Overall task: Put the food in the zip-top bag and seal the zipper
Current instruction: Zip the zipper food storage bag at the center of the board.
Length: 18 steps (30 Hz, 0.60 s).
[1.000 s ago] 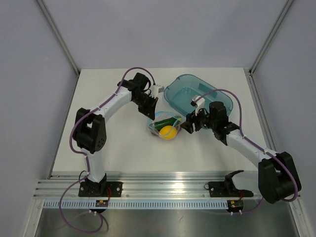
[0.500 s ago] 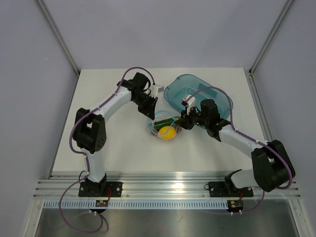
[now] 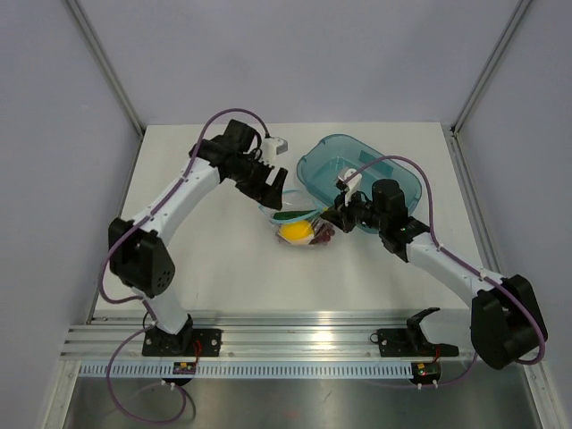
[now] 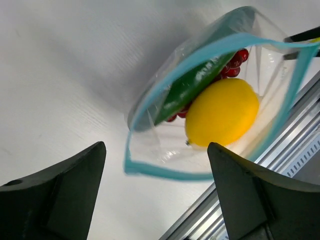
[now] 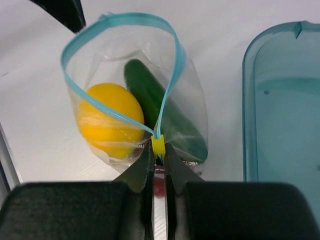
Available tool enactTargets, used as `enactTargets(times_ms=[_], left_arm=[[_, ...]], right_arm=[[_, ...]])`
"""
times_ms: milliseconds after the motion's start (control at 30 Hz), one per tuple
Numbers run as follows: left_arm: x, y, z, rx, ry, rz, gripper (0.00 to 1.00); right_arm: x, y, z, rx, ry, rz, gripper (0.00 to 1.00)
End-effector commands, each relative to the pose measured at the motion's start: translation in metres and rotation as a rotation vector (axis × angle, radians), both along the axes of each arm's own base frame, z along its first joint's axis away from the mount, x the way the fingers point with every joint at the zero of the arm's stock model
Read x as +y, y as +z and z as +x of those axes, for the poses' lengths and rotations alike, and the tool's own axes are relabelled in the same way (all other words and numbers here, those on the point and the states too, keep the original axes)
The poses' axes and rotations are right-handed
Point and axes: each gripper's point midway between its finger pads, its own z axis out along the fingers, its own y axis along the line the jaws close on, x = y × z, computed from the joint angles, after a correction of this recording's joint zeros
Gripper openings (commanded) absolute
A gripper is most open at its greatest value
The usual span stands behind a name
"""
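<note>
right gripper (image 5: pixel 158 150) pinched shut on small yellow tab (image 5: pixel 158 144) at near end of zipper (image 5: pixel 120 19). left gripper (image 4: pixel 155 148) has jaws wide apart, holding nothing, poised over bag mouth.

we judge loading done: lemon (image 5: pixel 107 120), cucumber (image 5: pixel 150 92) and grapes (image 4: pixel 233 64) all inside zip-top bag (image 5: pixel 192 102), lying on table (image 3: pixel 214 268) beside teal tray (image 5: pixel 280 100). mouth gapes, so sealing is step in hand.

next, we think: left pinches far rim to anchor it, right draws tab along strip.

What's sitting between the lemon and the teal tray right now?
Right wrist view: the cucumber, in the bag beside the lemon, then a bare strip of table before the tray.
</note>
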Motion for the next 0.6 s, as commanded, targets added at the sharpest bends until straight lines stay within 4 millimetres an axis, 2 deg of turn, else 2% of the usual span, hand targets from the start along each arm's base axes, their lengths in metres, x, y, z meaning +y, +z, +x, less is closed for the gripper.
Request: enactTargets(times_ms=[0, 67, 100, 167, 200, 267, 300, 400, 433, 567], left_arm=[[-0.001, 0.100, -0.001, -0.273, -0.003, -0.138, 0.86], [-0.005, 0.116, -0.012, -0.307, -0.032, -0.177, 0.84], [-0.010, 0.122, -0.024, -0.323, -0.069, -0.192, 0.83], [-0.017, 0.124, -0.037, -0.337, -0.109, -0.194, 0.81], [-0.027, 0.120, -0.048, -0.324, -0.148, -0.195, 0.80], [-0.037, 0.112, -0.055, -0.316, -0.176, -0.171, 0.77], [-0.043, 0.100, -0.057, -0.310, -0.181, -0.131, 0.76], [-0.053, 0.085, -0.055, -0.296, -0.193, -0.099, 0.68], [-0.055, 0.075, -0.053, -0.275, -0.190, -0.088, 0.66], [-0.067, 0.064, -0.049, -0.271, -0.199, -0.088, 0.60]], right_arm=[[0.001, 0.043, 0.000, -0.114, 0.008, 0.037, 0.00], [0.004, 0.055, -0.003, -0.117, 0.029, 0.048, 0.00], [0.005, 0.057, -0.005, -0.113, 0.038, 0.049, 0.00], [0.005, 0.060, -0.010, -0.103, 0.054, 0.051, 0.00], [0.005, 0.061, -0.012, -0.104, 0.054, 0.056, 0.00], [0.004, 0.063, -0.014, -0.111, 0.054, 0.067, 0.00], [0.004, 0.065, -0.015, -0.113, 0.052, 0.073, 0.00], [0.004, 0.065, -0.018, -0.104, 0.057, 0.077, 0.00], [0.003, 0.065, -0.019, -0.103, 0.057, 0.076, 0.00], [0.001, 0.066, -0.023, -0.108, 0.057, 0.074, 0.00]])
